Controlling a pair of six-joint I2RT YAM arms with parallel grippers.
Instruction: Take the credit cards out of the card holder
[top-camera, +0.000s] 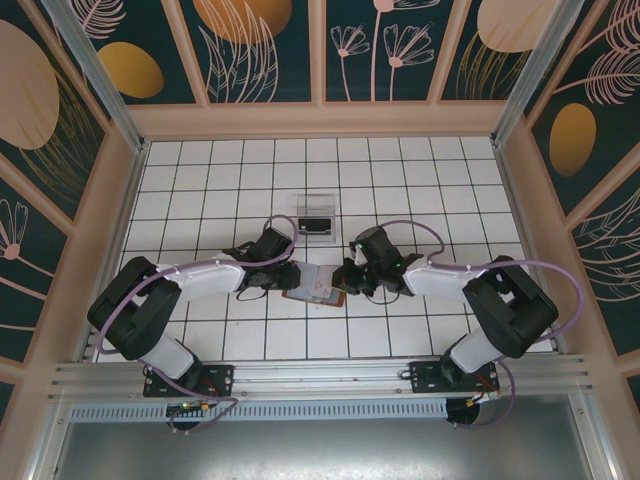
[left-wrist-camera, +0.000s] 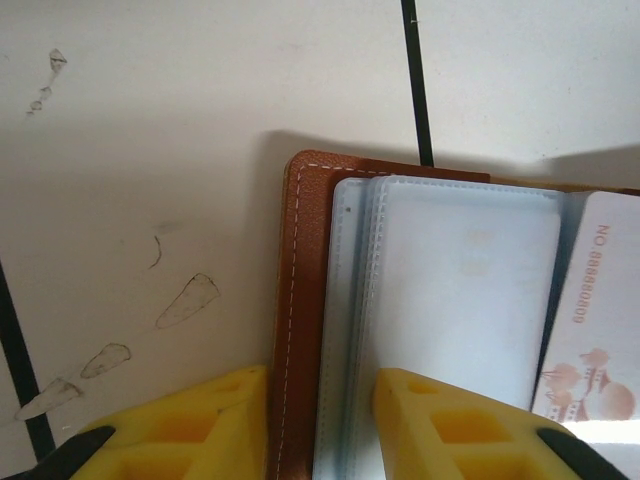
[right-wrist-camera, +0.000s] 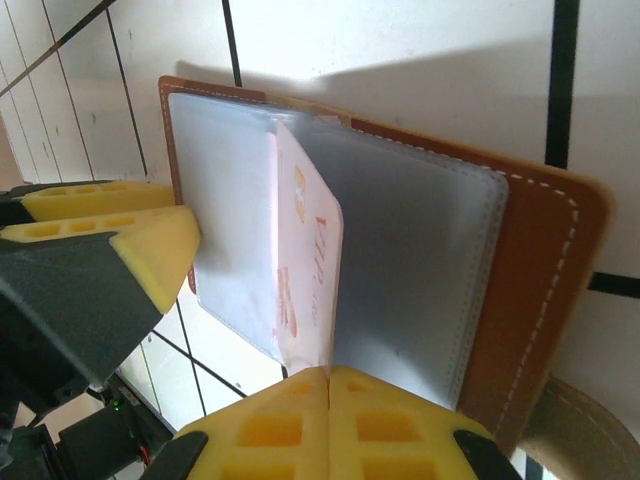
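Credit card (right-wrist-camera: 308, 250), a thin pale one with red print, is pinched tight between the closed yellow fingers of the right hand (right-wrist-camera: 328, 385). It stands partway out of a clear plastic pocket (right-wrist-camera: 420, 230) in the flat brown leather card holder (right-wrist-camera: 540, 280), which lies open on the white tiled counter (top-camera: 400, 170). The left hand (left-wrist-camera: 320, 385) is partly open, with the holder's stitched edge between its fingers. It seems to pin the holder down. I think this card is nearly out, but not free yet. Whether other pockets hold more cards, I cannot tell. A small clear tray (top-camera: 318, 213) sits behind, and dark flowery walls (top-camera: 260, 50) stand around.
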